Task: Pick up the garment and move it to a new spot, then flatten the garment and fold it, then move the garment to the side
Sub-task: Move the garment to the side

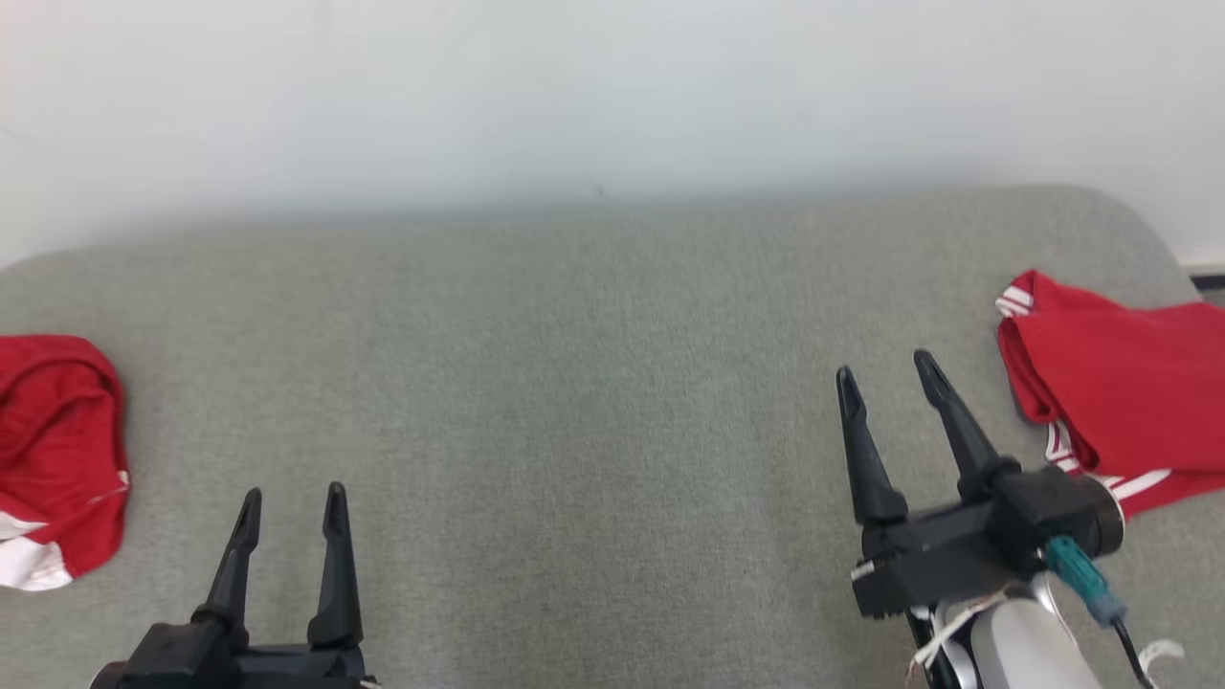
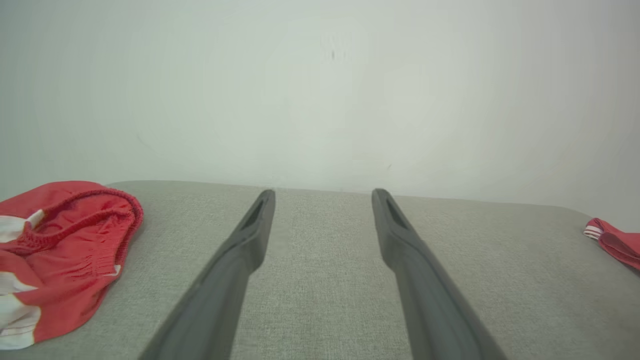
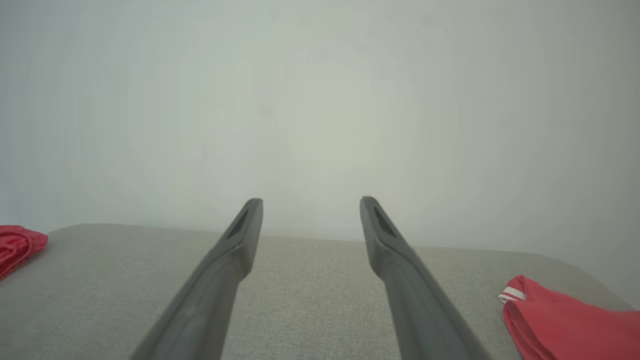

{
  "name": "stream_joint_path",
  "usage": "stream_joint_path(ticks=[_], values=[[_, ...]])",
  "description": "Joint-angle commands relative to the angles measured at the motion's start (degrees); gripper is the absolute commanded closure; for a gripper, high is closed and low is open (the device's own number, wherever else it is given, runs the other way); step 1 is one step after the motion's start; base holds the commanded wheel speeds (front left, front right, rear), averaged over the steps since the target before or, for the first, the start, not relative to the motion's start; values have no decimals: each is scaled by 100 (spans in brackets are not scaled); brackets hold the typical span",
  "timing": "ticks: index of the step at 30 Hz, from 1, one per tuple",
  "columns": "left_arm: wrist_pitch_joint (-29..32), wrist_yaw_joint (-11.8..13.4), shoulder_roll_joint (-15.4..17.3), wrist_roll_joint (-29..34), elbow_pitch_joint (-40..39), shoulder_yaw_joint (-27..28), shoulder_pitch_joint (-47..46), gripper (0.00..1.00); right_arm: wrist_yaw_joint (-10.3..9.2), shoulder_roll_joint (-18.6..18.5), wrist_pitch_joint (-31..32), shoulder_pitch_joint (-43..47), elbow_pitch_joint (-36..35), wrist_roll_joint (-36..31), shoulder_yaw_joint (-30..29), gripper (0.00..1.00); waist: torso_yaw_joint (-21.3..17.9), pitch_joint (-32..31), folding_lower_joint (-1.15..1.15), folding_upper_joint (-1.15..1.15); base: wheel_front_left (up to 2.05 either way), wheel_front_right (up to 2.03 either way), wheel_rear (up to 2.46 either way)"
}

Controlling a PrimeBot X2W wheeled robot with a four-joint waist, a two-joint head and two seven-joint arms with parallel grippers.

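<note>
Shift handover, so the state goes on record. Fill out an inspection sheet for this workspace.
Surface: grey cloth pad, flat.
Job's things: left garment, red and white, crumpled at the pad's left edge; right garment, red with white stripes, lying flatter and apparently folded, at the right edge.
Clutter: nothing seen.
Grippers: left gripper and right gripper, jaws open and empty, over the pad, touching neither garment.
Cables: dark cable with a teal plug at the right wrist.
Surroundings: pale wall behind the pad.
</note>
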Motion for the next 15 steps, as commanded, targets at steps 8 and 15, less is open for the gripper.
stream_joint_path(ticks=[8,15], values=[[-30,-59,-201,275,-132,379,273,0,-15,66,-6,801,-660,49,40,0,132,-440,2,1,0,0,0],[-30,-410,-430,675,-189,627,516,0,-15,82,-7,1253,-724,19,-9,0,105,-527,2,1,0,0,0]])
